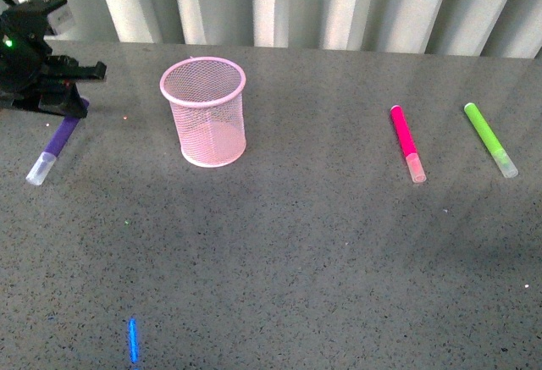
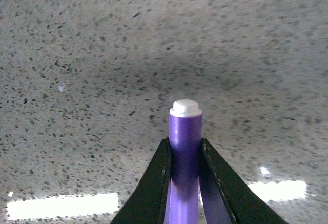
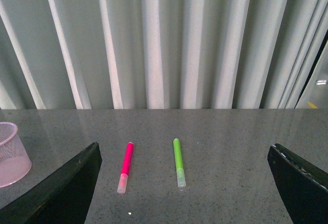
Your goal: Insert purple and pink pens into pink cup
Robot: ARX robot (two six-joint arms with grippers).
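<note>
Tabletop [image 1: 305, 251] carries the pink cup [image 1: 203, 112]. My left gripper [image 2: 185, 149] pinches the purple pen [image 2: 185, 129] by its barrel end, left of the cup: likely light, stiff, slick. My right gripper [image 3: 184, 149] gapes empty near the pink pen [image 3: 125, 166].

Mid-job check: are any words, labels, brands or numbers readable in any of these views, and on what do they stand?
No text can be read in any view.
Purple pen, pink pen, lime-green marker: no print shows on the barrels.
Pink cup: plain mesh, no label.
Pale patch on the left arm: possibly a sticker, too small and blurred to read.
</note>
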